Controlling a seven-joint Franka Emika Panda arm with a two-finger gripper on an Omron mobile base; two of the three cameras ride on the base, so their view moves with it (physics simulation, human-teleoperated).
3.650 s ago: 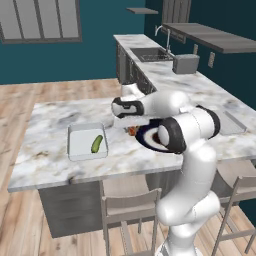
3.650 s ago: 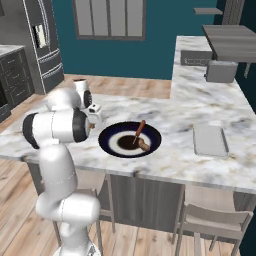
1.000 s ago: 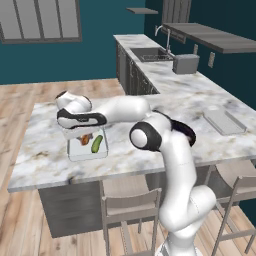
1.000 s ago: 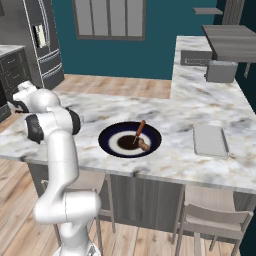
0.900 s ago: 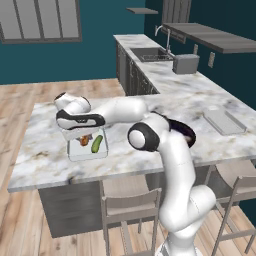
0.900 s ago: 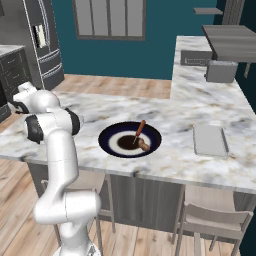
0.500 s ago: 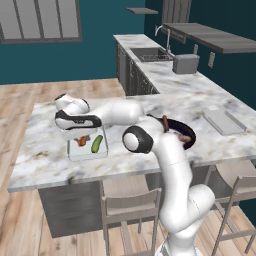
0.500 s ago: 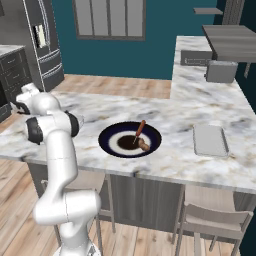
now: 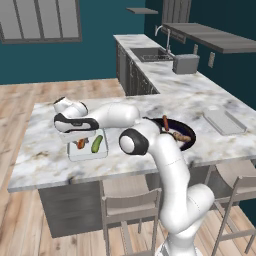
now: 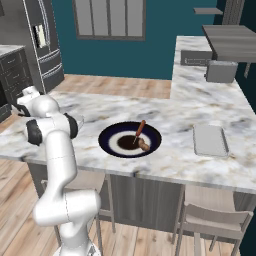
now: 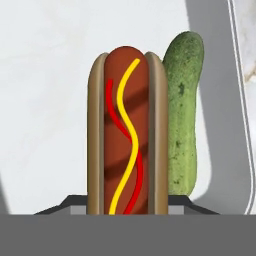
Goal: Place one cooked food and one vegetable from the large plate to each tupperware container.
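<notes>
So the hot dog (image 11: 127, 130) sits lengthwise right in front of the hand camera, bun with red and yellow squiggles, and a green cucumber (image 11: 183, 115) lies just beside it, both over the pale floor of the tupperware container (image 9: 87, 152). From the left base view that container is on the marble island (image 9: 45, 150) near its left end, with the cucumber (image 9: 96, 144) and the hot dog (image 9: 80, 144) side by side in it.

The gripper (image 9: 80, 136) hangs right over the container, hand pointing down, arm stretched way out to the robot's left and folded low across the counter. Fingers look narrowed around the hot dog's near end, but the contact is hidden at the frame's bottom edge, so honestly can't tell if it's gripping or let go.

The large plate (image 10: 107, 136) is well apart, mid-island, with a couple of brownish food bits in its centre. A second tupperware container (image 10: 210, 140) sits further right.
</notes>
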